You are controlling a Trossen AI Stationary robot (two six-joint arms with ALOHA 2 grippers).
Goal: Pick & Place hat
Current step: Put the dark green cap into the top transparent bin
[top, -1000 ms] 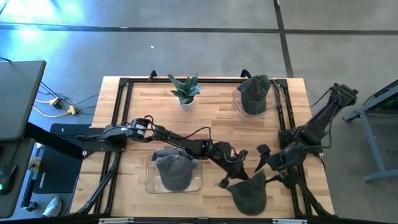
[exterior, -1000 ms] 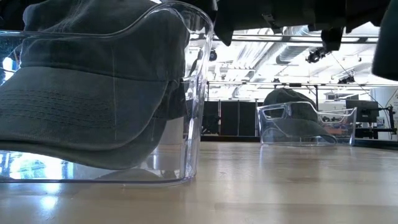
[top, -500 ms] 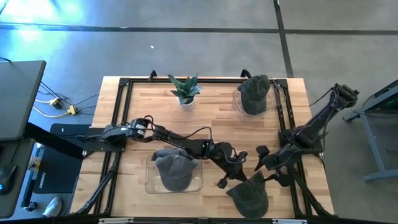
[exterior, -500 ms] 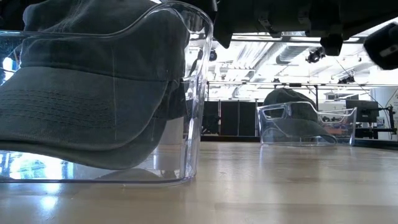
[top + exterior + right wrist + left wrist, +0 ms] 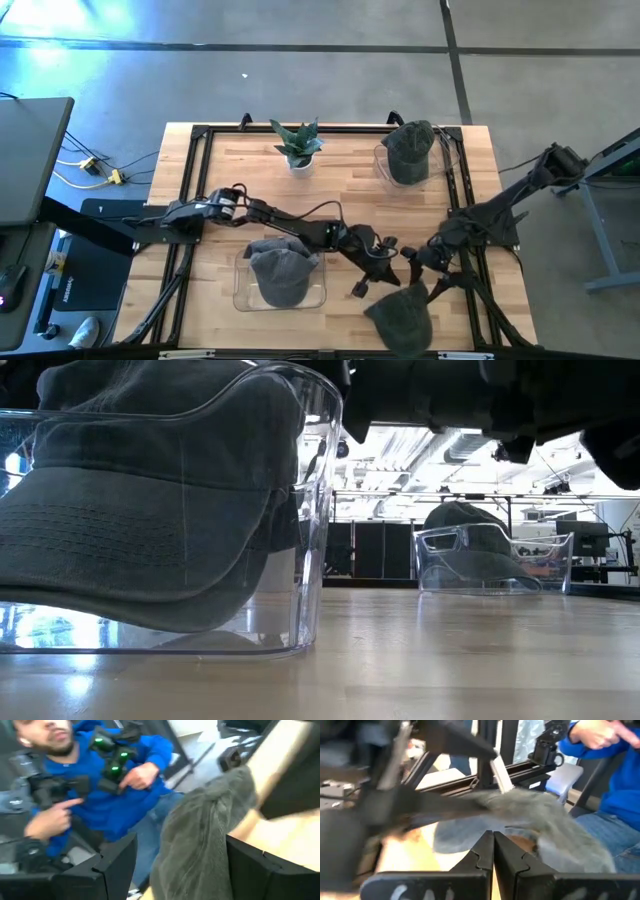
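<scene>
Two arms work the table's near right corner: the left gripper (image 5: pixel 372 272), fingers pressed together and holding nothing, hovers between a hat-filled clear bin (image 5: pixel 283 279) and the grey hat (image 5: pixel 402 313), which hangs from the right gripper (image 5: pixel 425 272), hooked on its part-open fingers.
</scene>
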